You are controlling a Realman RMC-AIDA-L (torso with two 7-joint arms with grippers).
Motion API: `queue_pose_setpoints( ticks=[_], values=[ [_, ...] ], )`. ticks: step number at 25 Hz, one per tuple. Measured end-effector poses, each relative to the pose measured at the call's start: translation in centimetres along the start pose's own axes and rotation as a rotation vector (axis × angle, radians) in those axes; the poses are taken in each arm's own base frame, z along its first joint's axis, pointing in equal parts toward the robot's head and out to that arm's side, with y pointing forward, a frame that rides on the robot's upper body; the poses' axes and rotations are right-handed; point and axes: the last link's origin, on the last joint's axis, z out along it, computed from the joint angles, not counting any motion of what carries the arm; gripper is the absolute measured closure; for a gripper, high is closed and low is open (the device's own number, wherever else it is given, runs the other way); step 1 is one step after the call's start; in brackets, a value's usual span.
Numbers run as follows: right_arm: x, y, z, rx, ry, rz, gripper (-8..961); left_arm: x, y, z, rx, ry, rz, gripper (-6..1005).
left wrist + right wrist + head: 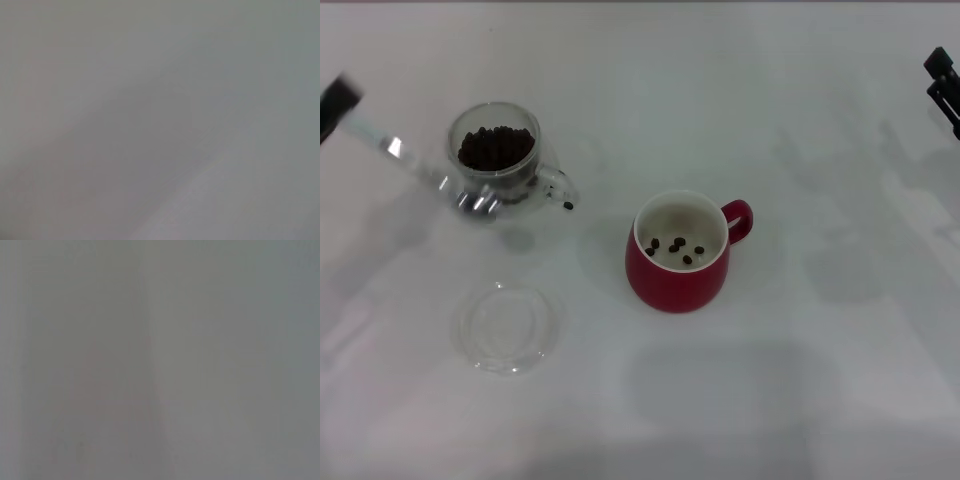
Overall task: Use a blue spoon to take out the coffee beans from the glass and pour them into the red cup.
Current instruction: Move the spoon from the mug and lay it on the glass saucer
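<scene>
At upper left, the left gripper [338, 100] pinches the blue spoon [415, 165], its bowl beside the glass [498, 160] of coffee beans [496, 147]; the red cup [680, 252] stands centre, while the right gripper [945, 85], far right, looks spread.

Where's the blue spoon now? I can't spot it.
Head view, robot's left: the blue spoon slants from the left gripper down beside the glass.

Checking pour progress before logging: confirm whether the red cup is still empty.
No. In the head view several coffee beans lie on the white bottom of the red cup.
</scene>
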Motion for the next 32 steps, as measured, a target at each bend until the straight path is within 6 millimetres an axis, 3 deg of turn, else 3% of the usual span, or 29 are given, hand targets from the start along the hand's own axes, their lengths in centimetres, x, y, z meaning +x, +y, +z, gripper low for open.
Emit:
queue_pose_setpoints(
  ticks=[2,5,9,11,32],
  values=[
    [-0.1,0.0,0.1,-0.001,-0.003,-0.003,192,-1.0,-0.3,-2.6,0.063,0.019,-0.027,864],
    [-0.1,0.0,0.2,0.000,-0.005,-0.006,192,-2.4,-0.4,-5.0,0.121,0.040,-0.056,864],
    [-0.2,0.0,0.5,-0.004,-0.009,-0.006,192,-3.4,-0.4,-6.0,0.156,0.044,-0.062,863],
    [-0.2,0.1,0.6,-0.006,-0.010,-0.006,192,-4.8,-0.5,-6.6,0.197,0.029,-0.042,859],
    [-0.2,0.0,0.3,-0.001,-0.013,0.001,192,-8.2,-2.7,-2.2,0.262,-0.240,0.004,766]
  ],
)
